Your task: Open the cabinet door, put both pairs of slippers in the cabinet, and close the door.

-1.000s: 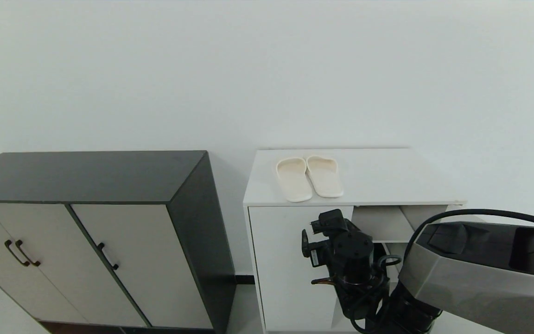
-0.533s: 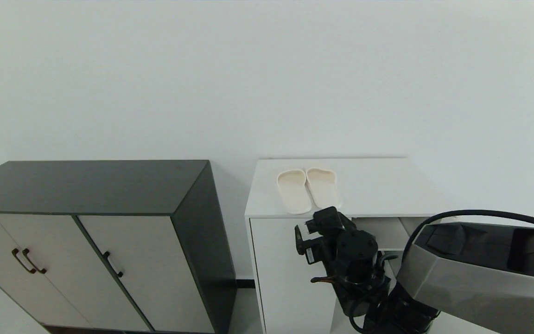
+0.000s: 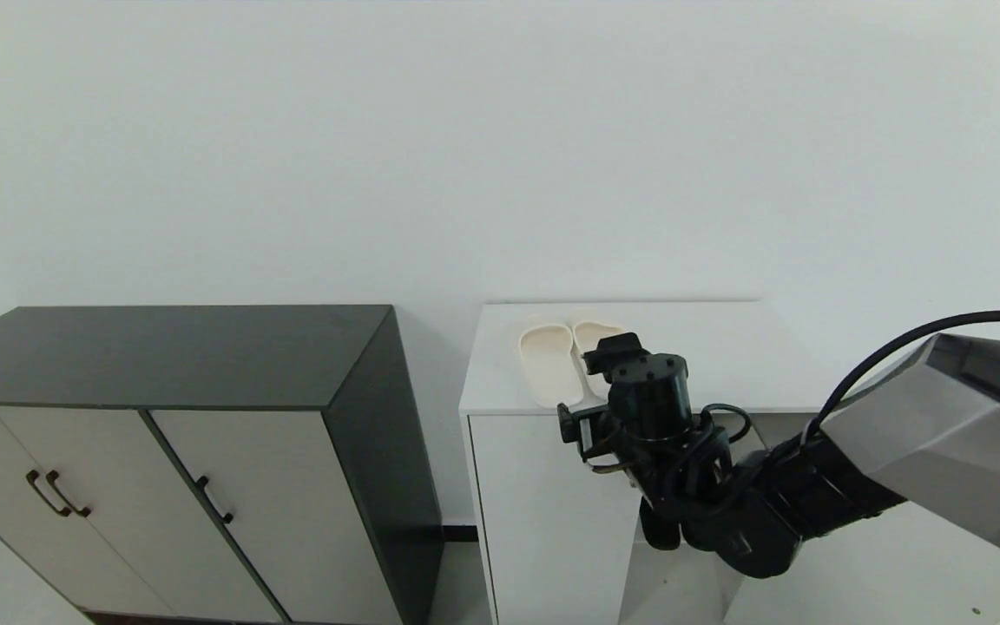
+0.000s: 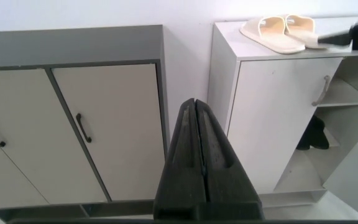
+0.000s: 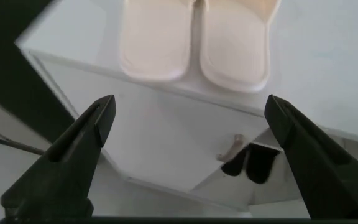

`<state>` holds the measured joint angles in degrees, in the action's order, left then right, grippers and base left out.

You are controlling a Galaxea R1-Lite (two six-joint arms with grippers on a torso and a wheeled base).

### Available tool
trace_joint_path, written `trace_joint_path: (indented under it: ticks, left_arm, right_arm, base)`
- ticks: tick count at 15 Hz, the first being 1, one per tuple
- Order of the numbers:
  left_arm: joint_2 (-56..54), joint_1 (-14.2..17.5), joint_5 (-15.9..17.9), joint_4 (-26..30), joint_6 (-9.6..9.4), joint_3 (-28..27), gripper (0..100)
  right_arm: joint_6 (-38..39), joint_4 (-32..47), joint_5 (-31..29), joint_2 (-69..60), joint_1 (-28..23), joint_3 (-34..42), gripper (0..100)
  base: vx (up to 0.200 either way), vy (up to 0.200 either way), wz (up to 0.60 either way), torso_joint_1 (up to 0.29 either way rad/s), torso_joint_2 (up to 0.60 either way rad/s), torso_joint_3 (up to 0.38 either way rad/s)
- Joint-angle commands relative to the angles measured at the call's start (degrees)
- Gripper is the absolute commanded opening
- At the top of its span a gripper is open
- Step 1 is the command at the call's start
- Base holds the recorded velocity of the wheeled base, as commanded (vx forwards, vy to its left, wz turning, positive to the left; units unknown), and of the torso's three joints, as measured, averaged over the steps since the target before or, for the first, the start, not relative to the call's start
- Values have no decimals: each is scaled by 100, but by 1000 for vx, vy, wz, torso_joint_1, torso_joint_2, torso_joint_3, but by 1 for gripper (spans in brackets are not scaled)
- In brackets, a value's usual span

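A pair of cream slippers (image 3: 545,363) (image 4: 277,34) (image 5: 194,40) lies side by side on top of the white cabinet (image 3: 726,351). My right gripper (image 3: 613,351) (image 5: 191,155) is open at the cabinet's front top edge, just short of the slippers' heels, with nothing between its fingers. The cabinet's left door (image 3: 552,512) (image 4: 272,118) is shut and the right side stands open. A dark pair of slippers (image 4: 316,134) (image 5: 250,163) sits on a shelf inside. My left gripper (image 4: 197,155) is shut and empty, well back from both cabinets.
A black-topped cabinet (image 3: 161,347) (image 4: 73,43) with shut grey doors and dark handles stands just left of the white one. A plain wall rises behind both. The white cabinet's open door panel (image 3: 899,573) juts out at the lower right.
The head view has shifted, so both cabinets sit lower in it. My right gripper has risen from in front of the cabinet opening to the top edge by the cream slippers.
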<state>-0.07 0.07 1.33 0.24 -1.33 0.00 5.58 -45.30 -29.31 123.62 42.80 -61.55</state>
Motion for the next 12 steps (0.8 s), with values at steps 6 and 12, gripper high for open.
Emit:
trace_joint_path:
  ticks: [6,12]
  left_arm:
    - [7,1,-1,2,1,0,0]
    - [7,1,-1,2,1,0,0]
  right_arm:
    - [92,56,48,-154,-9,-120,100]
    - [92,-49,74,39,-17,-147,100]
  base:
    - [167,0,0,0,-2,2]
    - [200,0,0,5,0,4]
